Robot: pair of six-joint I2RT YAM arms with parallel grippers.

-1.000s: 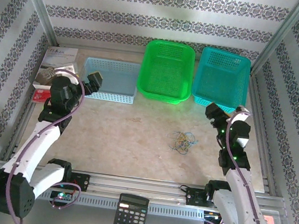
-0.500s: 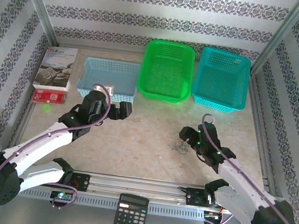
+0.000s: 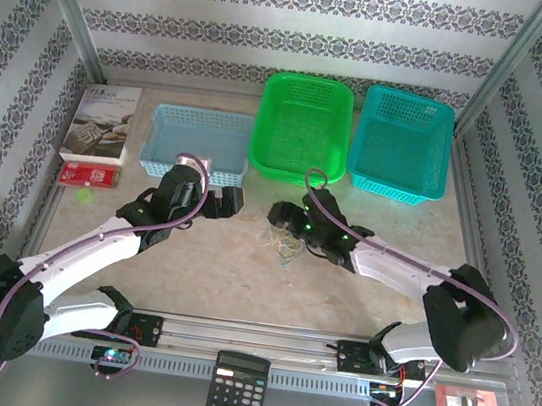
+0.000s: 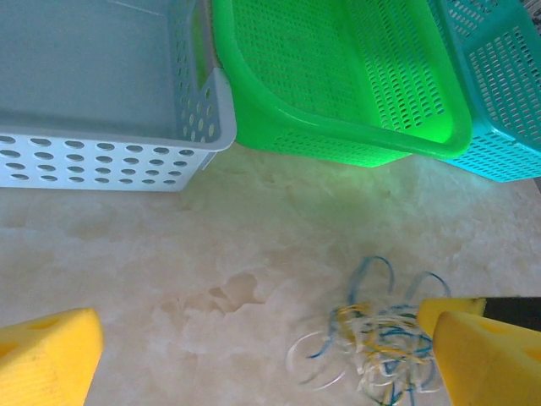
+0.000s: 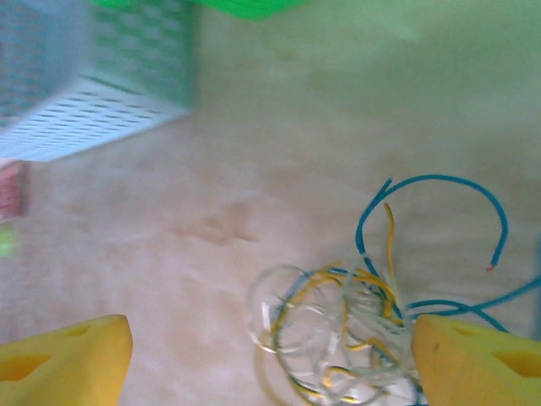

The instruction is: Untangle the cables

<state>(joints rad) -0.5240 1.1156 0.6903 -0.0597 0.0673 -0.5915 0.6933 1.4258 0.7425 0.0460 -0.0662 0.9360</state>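
Swung in since a second ago, the right tool (image 3: 281, 214) straddles, jaws apart, the tangled thin white, yellow and blue cables (image 3: 283, 244) near the table's (image 3: 239, 284) middle, the left tool (image 3: 228, 200) wide open nearby: separating looks ready to begin.

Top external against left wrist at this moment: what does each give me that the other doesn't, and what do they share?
Top external adds the calculator, the white box, the red packet, the left arm and the right arm. Left wrist adds detail of the cables, with separate blue loops and yellow and whitish strands, a faint stain on the tabletop, and its own yellow fingers spread wide. Shared: the cables, the light blue basket, the green basket and the teal basket.
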